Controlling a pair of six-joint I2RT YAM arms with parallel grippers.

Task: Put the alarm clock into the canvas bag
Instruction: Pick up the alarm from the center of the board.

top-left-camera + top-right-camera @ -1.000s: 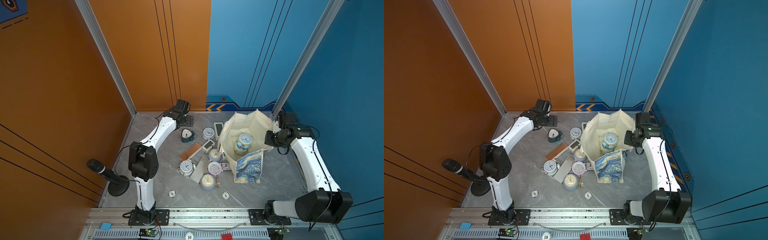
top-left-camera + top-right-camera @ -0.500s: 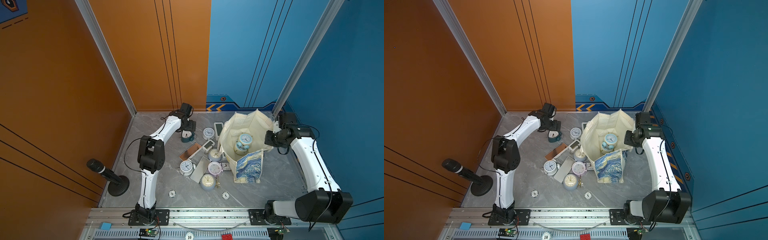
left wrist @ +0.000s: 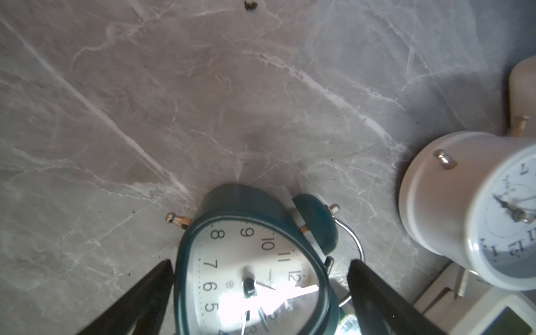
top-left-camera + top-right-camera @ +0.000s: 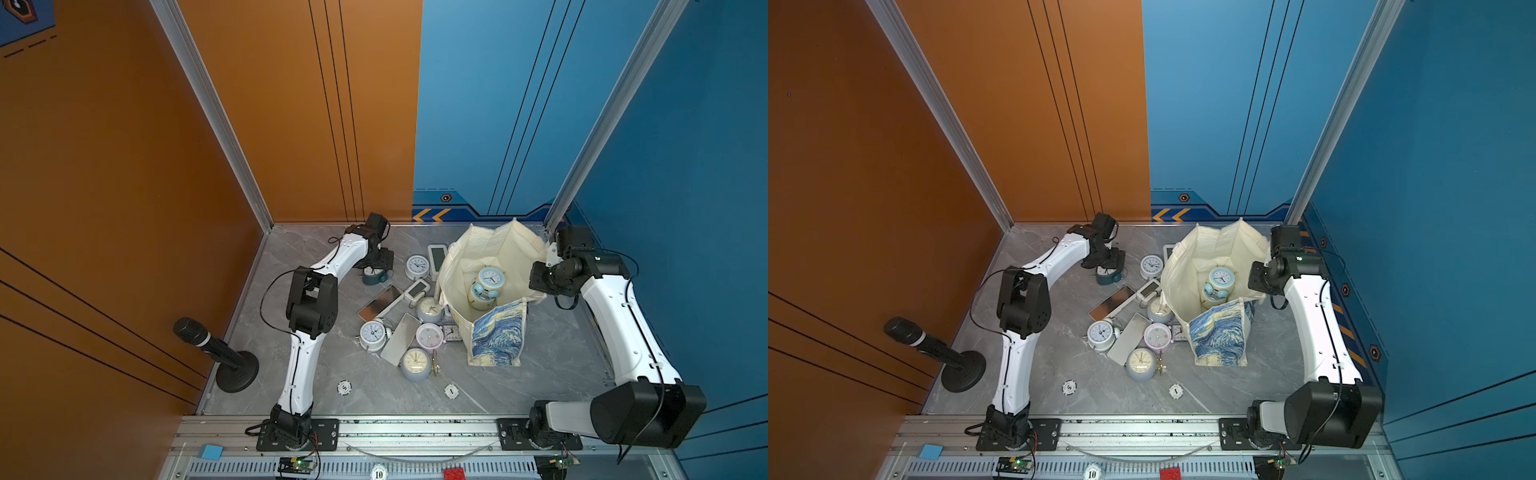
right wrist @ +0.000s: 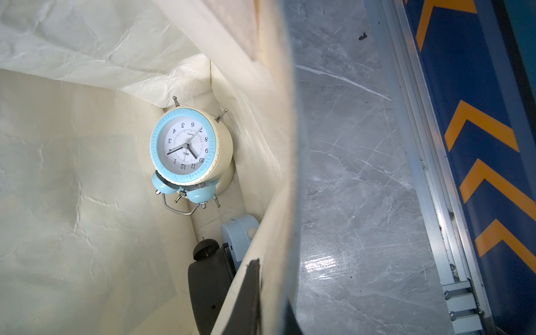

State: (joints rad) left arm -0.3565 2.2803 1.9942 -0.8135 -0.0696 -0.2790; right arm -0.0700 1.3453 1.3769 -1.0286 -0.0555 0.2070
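Observation:
A dark teal twin-bell alarm clock (image 4: pixel 374 277) (image 3: pixel 249 261) lies face up at the back of the table. My left gripper (image 4: pixel 376 266) (image 3: pixel 260 264) hangs right over it, open, one finger on each side of its body and neither pressing on it. The canvas bag (image 4: pixel 498 249) (image 4: pixel 1217 245) stands open at the back right, its blue swirl print (image 4: pixel 496 338) on the near side. My right gripper (image 4: pixel 538 282) (image 5: pixel 269 290) is shut on the bag's rim. Inside the bag a light blue and cream clock (image 4: pixel 489 282) (image 5: pixel 188 148) lies on top of a cream clock (image 5: pixel 208 278).
A white round clock (image 4: pixel 417 266) (image 3: pixel 464 203) stands close beside the teal one. Several more clocks and flat mirrors (image 4: pixel 405 338) are piled left of the bag. A microphone on a stand (image 4: pixel 216 349) sits at the front left. Two round chips (image 4: pixel 344 387) lie near the front.
My left arm has swung from the back edge toward the teal clock and come down over it, jaws still open. The right arm and the bag have not moved.

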